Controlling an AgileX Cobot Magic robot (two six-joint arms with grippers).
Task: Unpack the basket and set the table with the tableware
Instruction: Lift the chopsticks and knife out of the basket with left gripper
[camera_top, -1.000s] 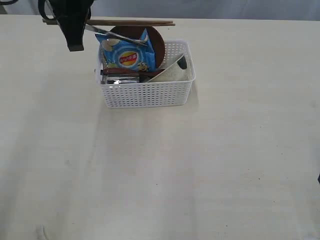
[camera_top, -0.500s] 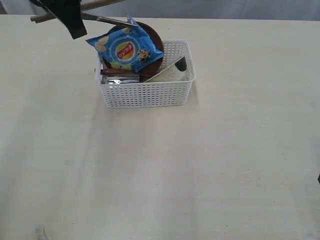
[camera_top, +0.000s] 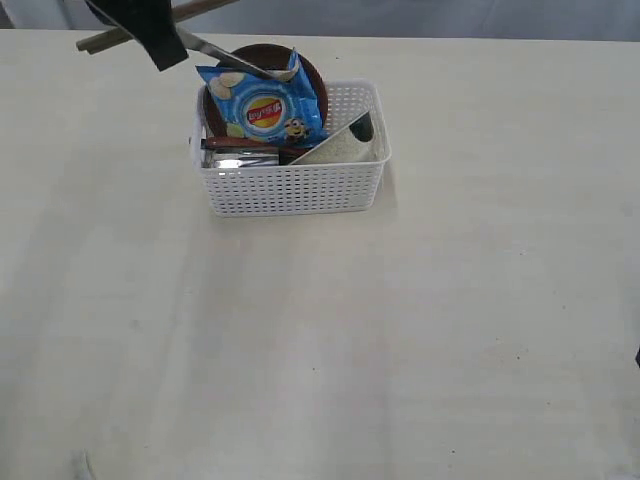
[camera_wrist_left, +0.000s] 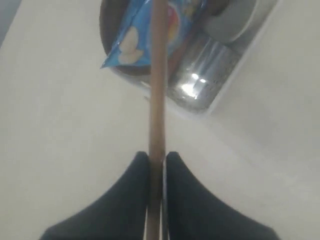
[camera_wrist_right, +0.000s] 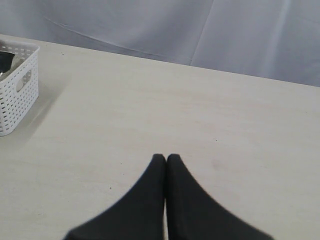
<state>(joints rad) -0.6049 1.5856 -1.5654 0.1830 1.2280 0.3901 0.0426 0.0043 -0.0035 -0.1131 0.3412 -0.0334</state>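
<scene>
Pinching the chopsticks (camera_top: 100, 40), left gripper (camera_wrist_left: 157, 159) holds them slanted crosswise; right gripper (camera_wrist_right: 166, 160) pressed together.

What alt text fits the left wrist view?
The left gripper is shut on wooden chopsticks that cross the middle of the picture, with the white basket beyond on a pale table. In the basket a blue chip bag rests against a brown plate, a shiny steel cup beside it.

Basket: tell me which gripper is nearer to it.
Left. The left gripper, clamped on the chopsticks, hangs high off the basket's back left corner; the right gripper, shut and empty, is over the table well away from it.
</scene>
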